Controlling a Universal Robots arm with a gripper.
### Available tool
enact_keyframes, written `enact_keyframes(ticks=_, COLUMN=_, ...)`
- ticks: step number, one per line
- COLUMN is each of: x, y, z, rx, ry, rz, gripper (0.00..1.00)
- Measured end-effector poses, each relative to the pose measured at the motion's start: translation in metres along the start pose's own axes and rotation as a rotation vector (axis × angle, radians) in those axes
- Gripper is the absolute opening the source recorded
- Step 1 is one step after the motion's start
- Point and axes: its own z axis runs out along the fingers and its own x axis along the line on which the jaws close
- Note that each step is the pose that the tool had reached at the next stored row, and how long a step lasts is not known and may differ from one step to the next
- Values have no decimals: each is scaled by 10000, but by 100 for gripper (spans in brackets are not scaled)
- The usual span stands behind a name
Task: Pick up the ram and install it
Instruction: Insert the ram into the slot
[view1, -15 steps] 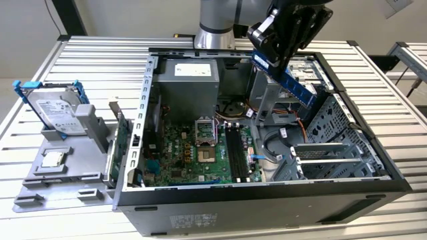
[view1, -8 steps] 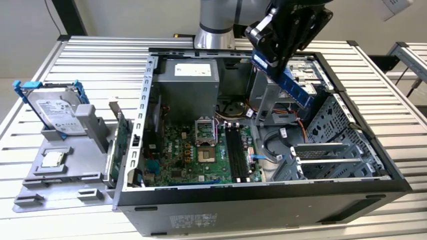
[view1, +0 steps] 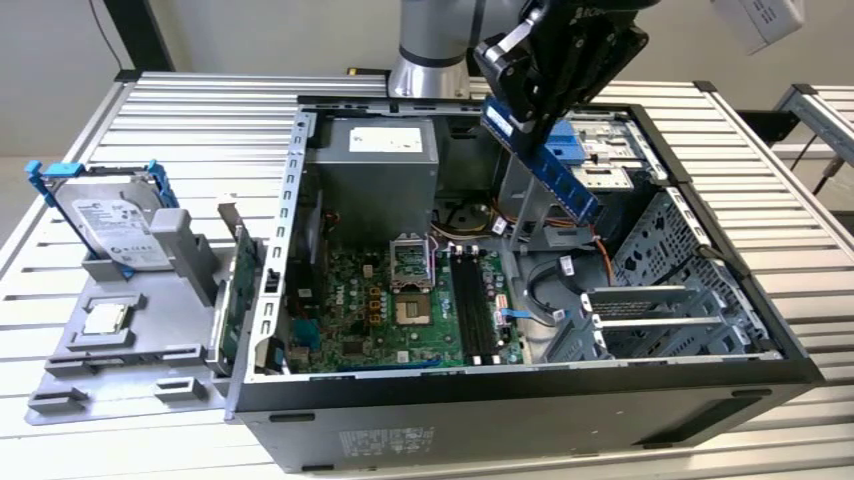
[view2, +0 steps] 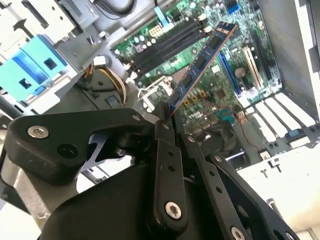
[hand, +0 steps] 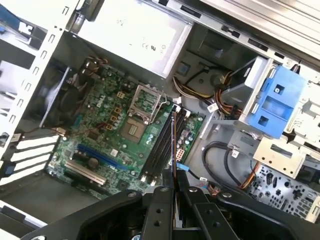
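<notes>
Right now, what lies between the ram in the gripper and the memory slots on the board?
Only open air: in the first wrist view the ram, held by the gripper, hangs clear above the memory slots.

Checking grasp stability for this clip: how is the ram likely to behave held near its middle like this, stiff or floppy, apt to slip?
Probably stiff: the ram juts straight from the gripper without sag. Likely light, since it looks very thin edge-on in the first wrist view. Pinched near its middle, it might pivot if bumped.
</notes>
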Motion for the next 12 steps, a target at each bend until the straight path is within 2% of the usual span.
enact_keyframes(ticks=3, x=-1, y=0, z=2, rx=-8, ry=-14, rz=188, gripper=0)
enact_keyframes(ticks=12, x=-1, y=-1, z=15, rx=-24, ry=-89, rz=1160, gripper=0)
